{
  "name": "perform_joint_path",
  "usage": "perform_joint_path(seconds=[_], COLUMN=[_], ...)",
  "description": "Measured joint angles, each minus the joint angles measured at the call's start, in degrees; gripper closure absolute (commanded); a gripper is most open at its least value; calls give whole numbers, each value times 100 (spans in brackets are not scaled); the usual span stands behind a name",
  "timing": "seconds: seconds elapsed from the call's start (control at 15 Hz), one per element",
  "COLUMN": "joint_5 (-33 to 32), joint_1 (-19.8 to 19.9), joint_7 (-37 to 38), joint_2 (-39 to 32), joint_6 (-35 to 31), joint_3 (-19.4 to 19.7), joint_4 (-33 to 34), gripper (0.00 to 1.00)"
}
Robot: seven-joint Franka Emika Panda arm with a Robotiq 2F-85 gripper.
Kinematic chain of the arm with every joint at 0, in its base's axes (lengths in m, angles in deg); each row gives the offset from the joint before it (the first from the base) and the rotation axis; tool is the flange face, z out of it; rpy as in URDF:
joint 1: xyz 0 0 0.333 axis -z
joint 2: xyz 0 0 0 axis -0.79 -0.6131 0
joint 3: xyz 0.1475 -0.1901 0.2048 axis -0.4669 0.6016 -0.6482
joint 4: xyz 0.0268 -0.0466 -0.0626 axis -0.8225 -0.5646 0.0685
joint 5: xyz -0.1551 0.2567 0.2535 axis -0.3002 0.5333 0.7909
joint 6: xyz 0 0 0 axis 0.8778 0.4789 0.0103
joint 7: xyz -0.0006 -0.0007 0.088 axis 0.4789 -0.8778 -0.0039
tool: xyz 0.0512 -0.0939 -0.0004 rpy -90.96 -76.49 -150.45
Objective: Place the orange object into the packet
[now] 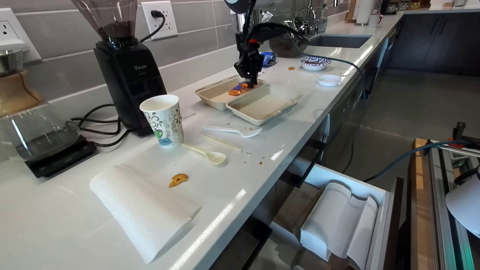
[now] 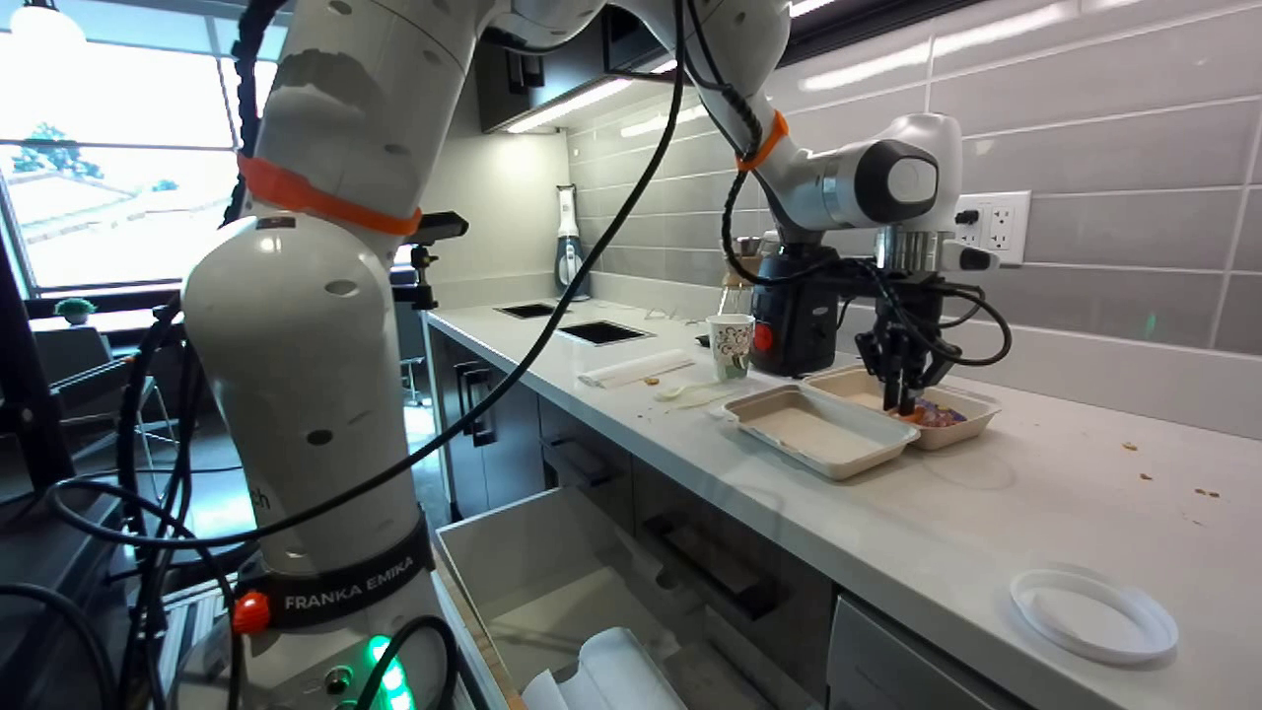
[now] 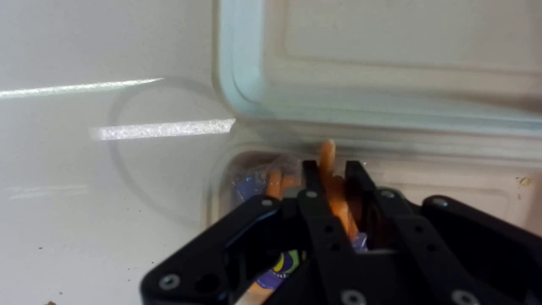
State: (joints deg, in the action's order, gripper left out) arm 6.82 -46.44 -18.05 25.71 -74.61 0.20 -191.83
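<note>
Narrowly parted fingers (image 3: 312, 171) flanked orange object (image 3: 329, 160)

Its long axis pointed to half past eleven in the wrist view, over the tray (image 3: 457, 197), packet (image 3: 277, 277) at seven; whether the gripper (image 3: 331, 167) held it, I couldn't tell.

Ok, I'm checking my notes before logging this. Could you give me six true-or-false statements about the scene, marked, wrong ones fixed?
1. The orange-and-blue bag lies in the takeout container. True.
2. The takeout container is shut. False: it lies open, its halves side by side.
3. In the wrist view, something orange shows between the two sides of the hand. True.
4. The paper cup stands upright on the counter. True.
5. The hand is holding the paper cup. False: it is at the orange-and-blue bag.
6. Everything below the counter is shut. False: a drawer stands open.
</note>
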Motion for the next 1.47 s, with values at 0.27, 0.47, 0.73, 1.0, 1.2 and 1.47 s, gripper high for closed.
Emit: perform_joint_path(seconds=[0.27, 0.47, 0.73, 1.0, 1.2, 1.47], joint_5=[-6, -14, -15, -15, -15, -15], joint_1=[12, 30, 50, 52, 51, 51], joint_7=[0, 0, 0, 0, 2, 6], joint_2=[-150, -256, -385, -485, -527, -560], joint_6=[57, 123, 124, 124, 124, 124], joint_3=[2, 6, 14, 16, 16, 16], joint_4=[179, 314, 469, 604, 679, 729], gripper=[95, 95, 95, 95, 95, 95])
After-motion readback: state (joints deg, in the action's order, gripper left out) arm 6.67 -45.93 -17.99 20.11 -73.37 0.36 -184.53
